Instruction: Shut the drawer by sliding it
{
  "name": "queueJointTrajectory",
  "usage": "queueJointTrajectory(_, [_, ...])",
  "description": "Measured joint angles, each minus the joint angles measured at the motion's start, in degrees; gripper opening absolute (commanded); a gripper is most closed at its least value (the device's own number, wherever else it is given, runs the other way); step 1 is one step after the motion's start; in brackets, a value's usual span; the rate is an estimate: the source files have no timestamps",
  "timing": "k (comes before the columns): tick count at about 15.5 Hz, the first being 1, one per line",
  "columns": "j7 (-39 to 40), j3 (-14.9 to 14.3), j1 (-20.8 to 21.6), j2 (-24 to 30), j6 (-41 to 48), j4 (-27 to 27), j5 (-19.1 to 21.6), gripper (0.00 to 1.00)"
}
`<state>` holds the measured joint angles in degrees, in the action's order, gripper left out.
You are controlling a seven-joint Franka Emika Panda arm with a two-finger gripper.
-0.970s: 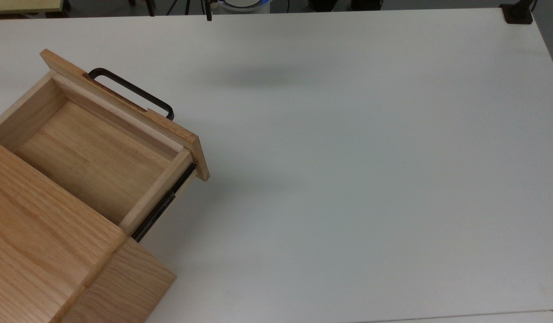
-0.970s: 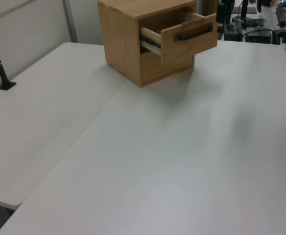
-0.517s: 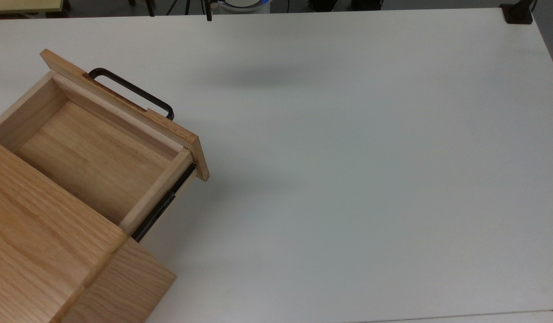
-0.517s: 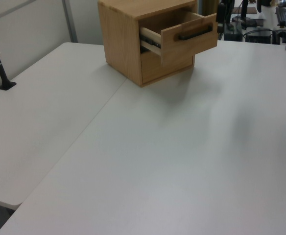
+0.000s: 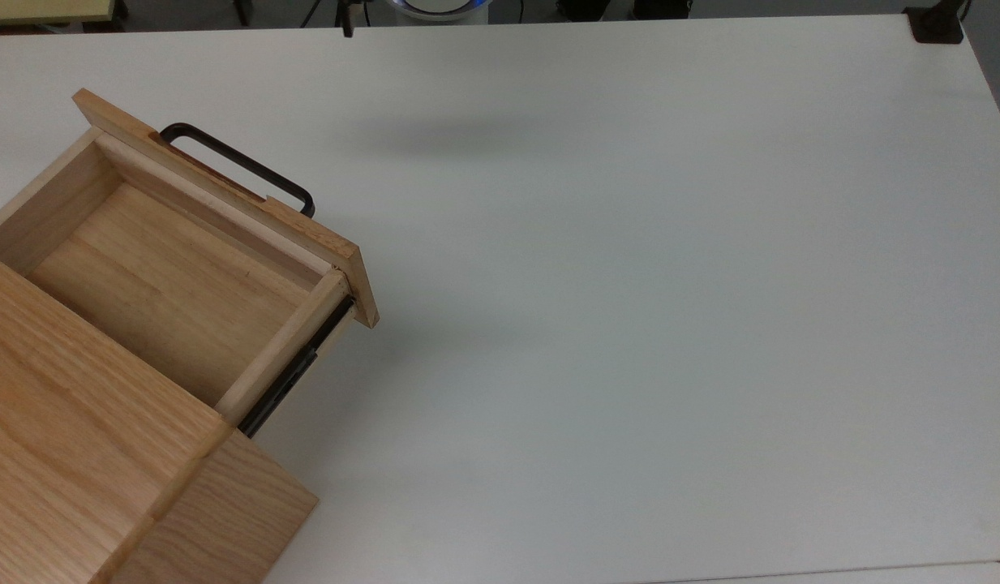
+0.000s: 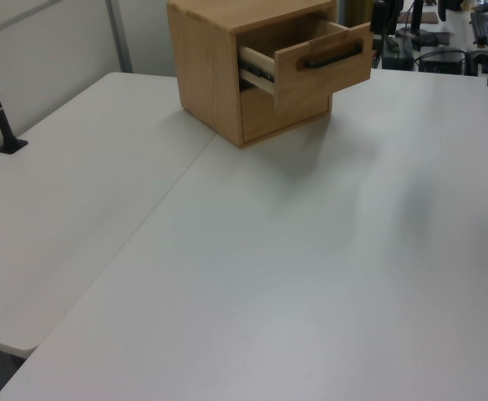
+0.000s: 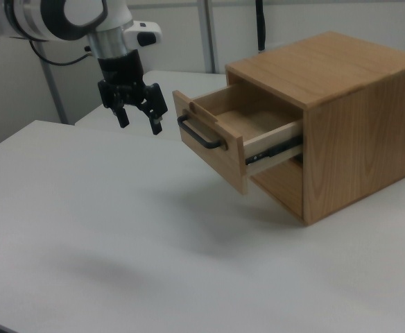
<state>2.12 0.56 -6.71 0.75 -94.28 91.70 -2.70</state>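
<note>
Clearly the drawer (image 7: 216, 135) stood pulled well out, untouched; the gripper (image 7: 139, 116) hung beside it, fingers spread, empty.

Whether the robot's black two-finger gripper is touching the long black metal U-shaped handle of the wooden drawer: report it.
Apart. In the right view the gripper hangs open above the table, to the right view's left of the handle, with white background showing between them.

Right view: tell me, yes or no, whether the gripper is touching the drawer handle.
No: the open gripper hangs in the air to the right view's left of the handle, with a clear gap between them.
</note>
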Motion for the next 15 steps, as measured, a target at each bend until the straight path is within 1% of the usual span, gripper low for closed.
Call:
queueJointTrajectory(2, [-0.9,-0.4,-0.1,-0.5,-0.1,0.0,0.0,1.00])
queueJointTrajectory(3, [-2.8,-0.4,-0.1,-0.7,-0.3,0.0,0.0,0.83])
queueJointTrajectory(4, [-5.6,-0.4,0.0,-1.1,-1.5,0.0,0.0,0.58])
queueJointTrajectory(5, [-8.3,-0.4,0.0,-1.7,-3.7,0.1,0.0,0.38])
queueJointTrajectory(6, [-10.4,-0.4,0.1,-2.4,-6.1,0.1,0.0,0.28])
queueJointTrajectory(7, [-12.3,-0.4,0.1,-3.3,-8.0,0.1,0.0,0.22])
queueJointTrajectory(8, [-14.1,-0.4,0.1,-4.3,-9.4,0.1,0.0,0.13])
queueJointTrajectory(10, [-16.4,-0.4,0.2,-6.3,-12.3,0.1,0.0,0.02])
queueJointTrajectory(11, [-17.2,-0.3,0.2,-7.2,-13.7,0.1,0.0,0.00])
queueJointTrajectory(15, [-23.2,-0.3,0.3,-9.2,-18.8,0.0,0.0,0.00])
